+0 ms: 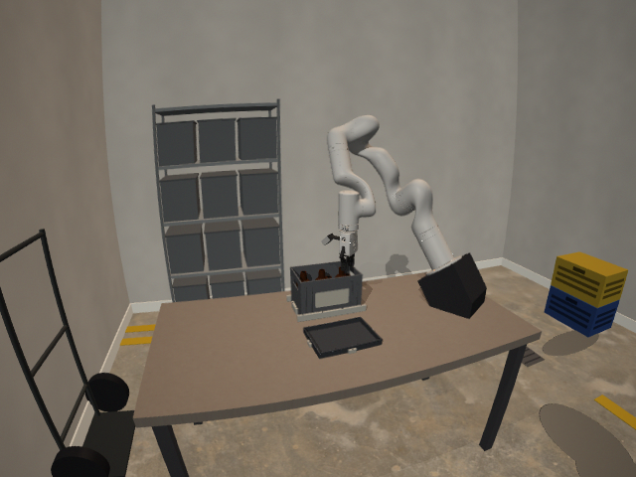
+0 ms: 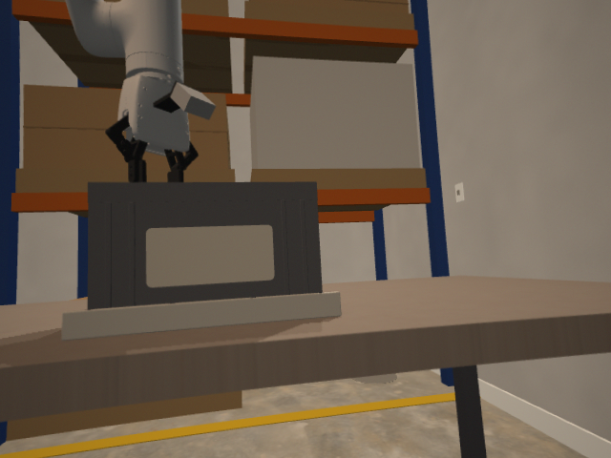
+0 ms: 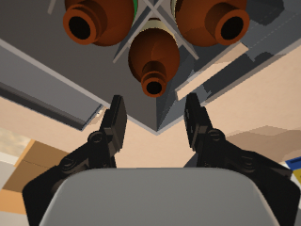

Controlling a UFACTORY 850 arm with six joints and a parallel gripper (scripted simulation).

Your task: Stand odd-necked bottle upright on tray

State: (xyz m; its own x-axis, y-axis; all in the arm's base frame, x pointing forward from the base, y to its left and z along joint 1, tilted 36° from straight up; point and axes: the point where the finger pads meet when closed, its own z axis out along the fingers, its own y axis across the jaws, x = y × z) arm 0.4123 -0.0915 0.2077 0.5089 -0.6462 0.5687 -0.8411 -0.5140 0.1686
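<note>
The dark grey crate [image 1: 306,297] [image 2: 197,207] [image 3: 47,70] stands level at the back of the table. Three brown bottles show inside: one at the left [image 1: 303,277] [image 3: 226,24], one in the middle [image 1: 322,274] and one at the right [image 1: 341,273]. In the wrist view the bottle nearest the crate corner [image 3: 154,56] has a smaller-looking mouth than its neighbours. Other bottles are hidden or cut off. My gripper [image 1: 348,266] [image 2: 156,176] [image 3: 154,105] is open, pointing down at the crate's rim, fingers either side of that corner bottle's mouth in the wrist view, not touching it. The black tray [image 1: 341,336] [image 3: 42,91] lies level and empty.
A pale frame [image 1: 334,313] [image 2: 207,315] surrounds the crate's foot. The crate walls rise around the bottles, and thin dividers [image 3: 123,44] separate them. The tray lies close in front of the crate. The arm's black pedestal [image 1: 454,289] stands to the right on the table.
</note>
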